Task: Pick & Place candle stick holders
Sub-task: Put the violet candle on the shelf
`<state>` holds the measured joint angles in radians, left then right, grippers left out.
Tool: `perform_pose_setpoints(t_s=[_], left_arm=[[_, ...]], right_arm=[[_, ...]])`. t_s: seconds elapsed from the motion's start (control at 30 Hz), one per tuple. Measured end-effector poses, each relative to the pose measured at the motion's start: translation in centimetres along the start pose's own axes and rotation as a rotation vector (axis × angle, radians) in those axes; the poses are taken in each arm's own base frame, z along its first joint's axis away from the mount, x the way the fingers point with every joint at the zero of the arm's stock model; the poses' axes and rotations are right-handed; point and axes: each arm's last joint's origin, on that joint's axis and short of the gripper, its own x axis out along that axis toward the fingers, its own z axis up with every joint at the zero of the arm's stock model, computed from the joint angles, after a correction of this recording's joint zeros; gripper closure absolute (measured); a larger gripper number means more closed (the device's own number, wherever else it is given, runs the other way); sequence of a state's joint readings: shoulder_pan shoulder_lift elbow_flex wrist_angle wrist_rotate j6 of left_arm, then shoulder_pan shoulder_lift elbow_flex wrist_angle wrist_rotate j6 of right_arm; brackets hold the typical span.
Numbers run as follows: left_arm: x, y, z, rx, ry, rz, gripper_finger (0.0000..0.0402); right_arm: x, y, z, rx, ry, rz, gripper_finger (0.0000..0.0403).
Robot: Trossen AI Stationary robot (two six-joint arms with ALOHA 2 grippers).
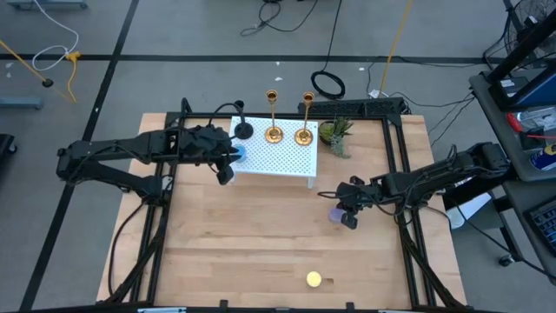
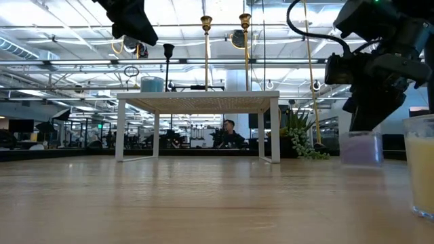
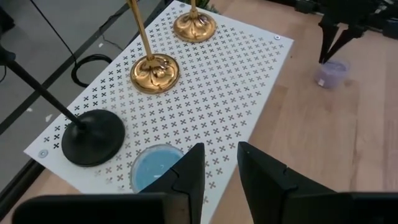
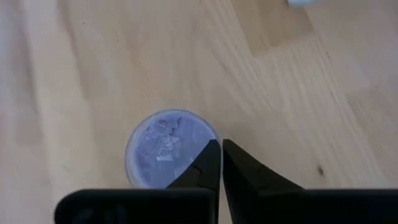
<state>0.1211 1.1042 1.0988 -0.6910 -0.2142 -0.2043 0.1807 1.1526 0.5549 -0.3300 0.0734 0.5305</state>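
Two gold candle stick holders (image 1: 274,133) (image 1: 303,135) and a shorter black one (image 1: 244,130) stand by their round bases on a white perforated stand (image 1: 282,159). They also show in the left wrist view: gold (image 3: 154,71), gold (image 3: 194,26), black (image 3: 93,137). A blue candle (image 3: 152,169) sits on the stand near its corner. My left gripper (image 3: 221,152) hovers open over the stand's near-left part, beside the blue candle. My right gripper (image 4: 221,144) is shut, right over the rim of a lavender candle (image 4: 163,148) on the table. My right gripper's shut fingertips (image 4: 211,155) overlap the lavender candle's rim as seen from above, pointing down. I cannot tell whether they touch it. The candle stands upright on the table.
A yellow candle (image 1: 314,279) stands near the table's front edge. A small green plant (image 1: 337,136) sits right of the stand. A black frame (image 1: 395,130) borders the table. Bare wood lies between the stand and the front edge.
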Motion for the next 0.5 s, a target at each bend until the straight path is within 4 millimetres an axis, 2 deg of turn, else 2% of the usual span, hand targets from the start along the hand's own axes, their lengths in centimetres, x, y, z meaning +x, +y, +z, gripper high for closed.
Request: perform_pose_setpoints(t_s=[0.23, 0.33, 0.5], left_arm=[[0.0, 0.0, 0.0, 0.004, 0.002, -0.004, 0.03], [0.0, 0.0, 0.0, 0.012, 0.002, -0.004, 0.03], [0.0, 0.0, 0.0, 0.017, 0.002, -0.005, 0.03]], right_arm=[[-1.2, 2.4, 2.3, -0.029, -0.14, 0.14, 0.0401], [-2.3, 3.8, 3.7, -0.122, -0.198, 0.181, 0.0401], [-4.1, 5.3, 6.8, -0.273, -0.346, 0.084, 0.0401]])
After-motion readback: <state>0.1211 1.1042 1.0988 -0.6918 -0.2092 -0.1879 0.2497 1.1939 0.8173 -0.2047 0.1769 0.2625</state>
